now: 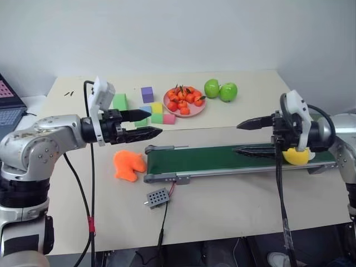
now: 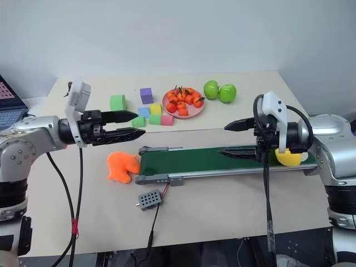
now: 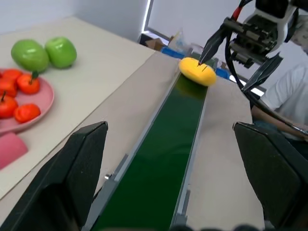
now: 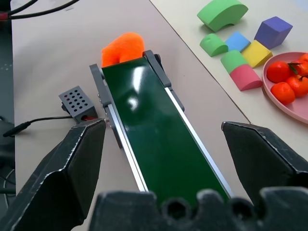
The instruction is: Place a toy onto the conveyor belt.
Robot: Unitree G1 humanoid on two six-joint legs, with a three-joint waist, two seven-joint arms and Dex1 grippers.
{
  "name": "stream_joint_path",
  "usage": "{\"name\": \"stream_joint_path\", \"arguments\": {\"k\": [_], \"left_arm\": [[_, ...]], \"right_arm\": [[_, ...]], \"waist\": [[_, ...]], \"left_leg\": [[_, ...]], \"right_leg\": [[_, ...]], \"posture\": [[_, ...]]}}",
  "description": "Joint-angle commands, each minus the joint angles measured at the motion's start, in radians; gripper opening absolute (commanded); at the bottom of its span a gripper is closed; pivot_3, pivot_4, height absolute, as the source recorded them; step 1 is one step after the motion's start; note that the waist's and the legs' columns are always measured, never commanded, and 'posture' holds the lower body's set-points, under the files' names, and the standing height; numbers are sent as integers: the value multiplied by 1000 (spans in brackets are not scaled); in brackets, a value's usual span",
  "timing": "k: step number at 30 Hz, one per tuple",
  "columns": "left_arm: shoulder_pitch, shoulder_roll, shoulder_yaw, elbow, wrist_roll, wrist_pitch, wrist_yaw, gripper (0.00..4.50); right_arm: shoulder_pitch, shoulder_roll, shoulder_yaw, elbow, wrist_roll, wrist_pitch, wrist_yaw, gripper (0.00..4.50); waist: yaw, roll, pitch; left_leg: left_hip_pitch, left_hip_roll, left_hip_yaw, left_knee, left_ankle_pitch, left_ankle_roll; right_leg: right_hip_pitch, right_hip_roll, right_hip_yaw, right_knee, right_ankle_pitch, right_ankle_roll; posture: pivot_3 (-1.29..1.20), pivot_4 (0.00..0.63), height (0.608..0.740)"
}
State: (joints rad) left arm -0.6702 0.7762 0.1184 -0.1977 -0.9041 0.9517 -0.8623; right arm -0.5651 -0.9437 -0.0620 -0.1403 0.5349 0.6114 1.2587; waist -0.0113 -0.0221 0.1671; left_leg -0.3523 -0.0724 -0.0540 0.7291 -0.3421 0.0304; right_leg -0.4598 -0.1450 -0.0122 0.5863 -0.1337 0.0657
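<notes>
Yellow toy (image 2: 289, 158) sits on the right end of the conveyor belt (image 2: 194, 161), resting on the green surface w/ nothing gripping it; from the left wrist view it lies flat across the far end of the belt. Right gripper (image 2: 240, 139) hangs just beside it, fingers spread wide and empty, pointing along the belt toward the robot's left, so the toy lies behind the fingertips, near the wrist rather than between the pads. Left gripper (image 1: 150, 123) also open and empty, hovering above the table near the belt's left end, over the orange plush (image 1: 128, 164), well apart from the toy. Belt's long axis runs left-right across the table (image 1: 250, 211); the toy's own long axis looks roughly crosswise to it, though partly hidden by the right arm in the head views. Judging by this, placement looks done. Right arm is the nearer one; if any nudge is needed it'd have to back up first, since fingers point away from the toy.
</notes>
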Motion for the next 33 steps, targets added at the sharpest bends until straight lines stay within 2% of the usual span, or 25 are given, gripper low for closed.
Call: {"name": "stream_joint_path", "arguments": {"k": [1,18,24,33], "left_arm": [[-29,-27,-16,-25,8,-2,15,4447],[-32,-59,-44,-13,22,-3,-10,4447],[-124,-98,-119,88,105,-61,-76,4447],[-134,-140,-144,127,168,-92,-116,4447]], "right_arm": [[13,-22,-60,-35,28,3,-10,4500],[52,-102,-103,-85,73,68,-13,4500],[82,-119,-140,-109,74,68,-36,4500],[127,-103,-157,-146,84,64,-99,4500]], "waist": [[0,0,0],[0,0,0],[6,0,0],[0,0,0]], "left_leg": [[0,0,0,0,0,0],[0,0,0,0,0,0],[0,0,0,0,0,0],[0,0,1,0,0,0]], "right_leg": [[0,0,0,0,0,0],[0,0,0,0,0,0],[1,0,0,0,0,0],[1,0,0,0,0,0]], "posture": [[0,150,740],[0,150,740],[0,150,740],[0,150,740]]}}
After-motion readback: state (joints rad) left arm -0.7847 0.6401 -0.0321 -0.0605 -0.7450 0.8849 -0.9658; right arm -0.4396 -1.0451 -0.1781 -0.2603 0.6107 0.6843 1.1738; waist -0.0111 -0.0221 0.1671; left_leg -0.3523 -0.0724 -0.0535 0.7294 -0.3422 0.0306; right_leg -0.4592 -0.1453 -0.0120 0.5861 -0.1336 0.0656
